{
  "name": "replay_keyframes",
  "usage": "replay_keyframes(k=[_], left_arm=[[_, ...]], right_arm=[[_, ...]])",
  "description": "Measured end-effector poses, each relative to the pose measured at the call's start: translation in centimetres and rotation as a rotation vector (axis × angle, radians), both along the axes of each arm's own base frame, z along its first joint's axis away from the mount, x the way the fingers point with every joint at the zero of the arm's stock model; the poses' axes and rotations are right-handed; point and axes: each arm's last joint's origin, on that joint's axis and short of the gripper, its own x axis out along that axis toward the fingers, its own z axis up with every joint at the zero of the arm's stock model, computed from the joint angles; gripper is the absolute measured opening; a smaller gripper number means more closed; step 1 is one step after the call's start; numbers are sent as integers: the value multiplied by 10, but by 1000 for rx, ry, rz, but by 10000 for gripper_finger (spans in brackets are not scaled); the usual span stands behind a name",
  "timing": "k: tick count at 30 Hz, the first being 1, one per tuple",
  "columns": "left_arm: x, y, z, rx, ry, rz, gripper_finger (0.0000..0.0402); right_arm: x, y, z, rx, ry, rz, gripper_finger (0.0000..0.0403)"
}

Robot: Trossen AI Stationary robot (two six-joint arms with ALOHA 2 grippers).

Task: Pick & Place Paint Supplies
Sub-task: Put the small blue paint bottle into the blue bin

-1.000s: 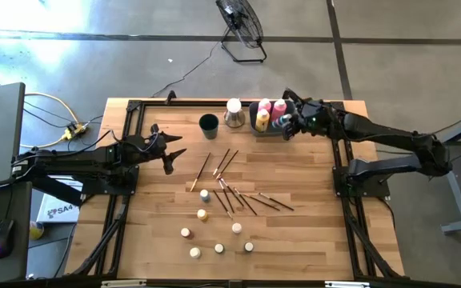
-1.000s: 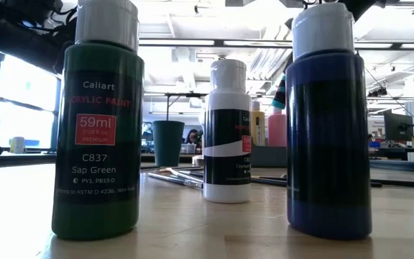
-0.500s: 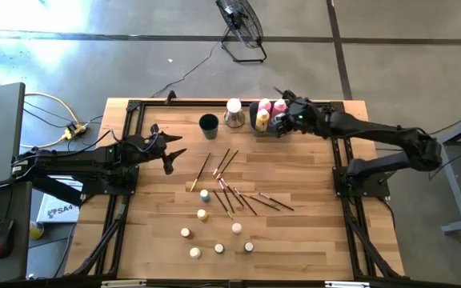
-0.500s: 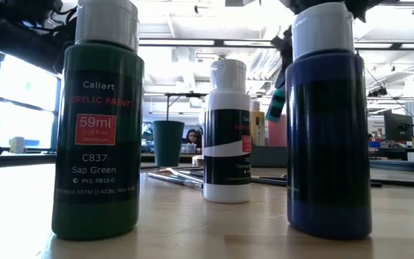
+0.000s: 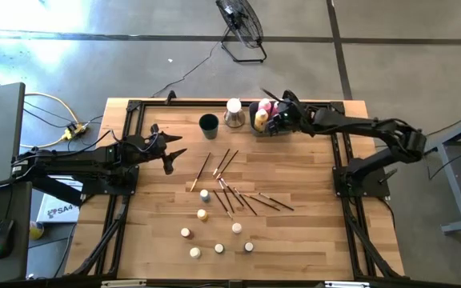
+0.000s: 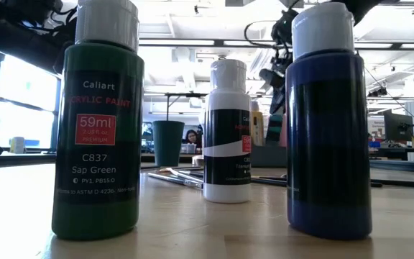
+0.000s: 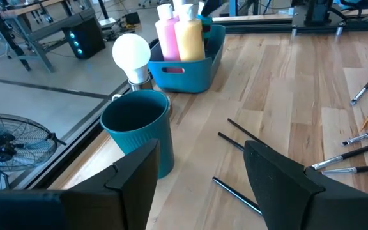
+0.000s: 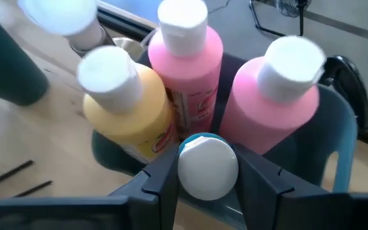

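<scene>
Teal bottle [image 8: 207, 167], pinched by right gripper [image 8: 206, 182], hangs over bin [image 8: 338, 137], upper centre; next: lower, release. Left gripper [image 7: 200, 169] waits spread.

This is a robotics lab or workshop rather than a home. From where I stand, a wooden bench [image 5: 238, 240] framed in black rails sits on a bare grey concrete floor [image 5: 390, 48], with a floor fan [image 5: 242, 24] beyond its far edge and yellow cables [image 5: 54, 108] trailing off to the left. Looking level across the bench, the room opens into a big hall with white ceiling beams and strip lights [image 6: 192, 43], more workbenches with monitors [image 6: 397, 126] on the right, and a person [image 6: 191, 137] seated far off.
</scene>
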Motion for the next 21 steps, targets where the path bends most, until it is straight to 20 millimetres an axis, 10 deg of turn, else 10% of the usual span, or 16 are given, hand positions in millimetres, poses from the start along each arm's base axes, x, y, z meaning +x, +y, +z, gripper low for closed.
replay_keyframes(k=[21], left_arm=[[0,0,0,-4,-1,1,225]], right_arm=[[12,-12,-33,63,76,-4,120]])
